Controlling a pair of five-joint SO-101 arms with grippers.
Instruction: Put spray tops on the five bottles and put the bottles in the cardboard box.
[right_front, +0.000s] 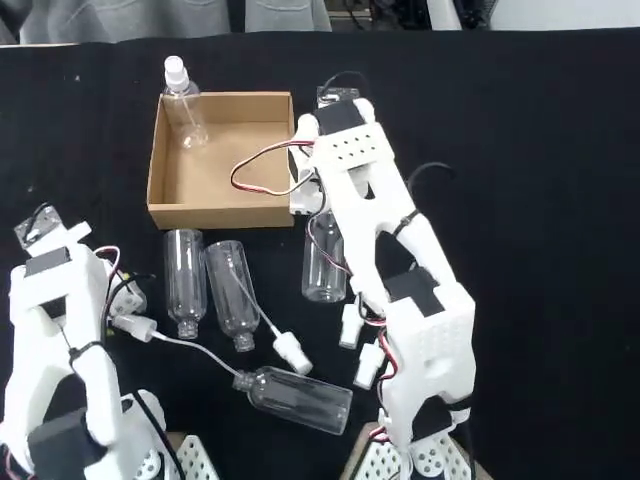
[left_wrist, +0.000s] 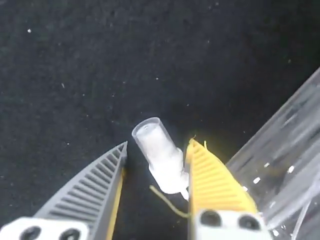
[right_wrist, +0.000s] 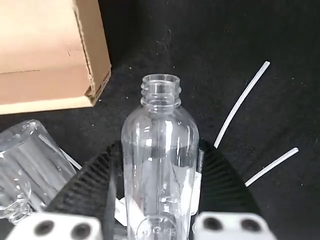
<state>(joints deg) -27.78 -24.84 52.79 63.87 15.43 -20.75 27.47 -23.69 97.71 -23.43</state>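
In the right wrist view my right gripper (right_wrist: 160, 146) is shut on a clear bottle (right_wrist: 159, 150) with an open neck, close to a corner of the cardboard box (right_wrist: 60, 55). In the high view that bottle (right_front: 324, 265) lies partly under the right arm (right_front: 360, 170). My left gripper (left_wrist: 159, 145) stands open around a spray top (left_wrist: 161, 157); the yellow finger (left_wrist: 212, 185) touches it. From above, this spray top (right_front: 137, 327) lies beside the left gripper (right_front: 130, 308), and its tube runs toward a lying bottle (right_front: 298, 398). A capped bottle (right_front: 183, 105) stands in the cardboard box (right_front: 157, 180).
Two more open bottles (right_front: 185, 270) (right_front: 232, 290) lie side by side in front of the box. A spray top (right_front: 292, 352) rests near them, its tube across one bottle. Two further spray tops (right_front: 350, 325) (right_front: 368, 365) lie beside the right arm's base.
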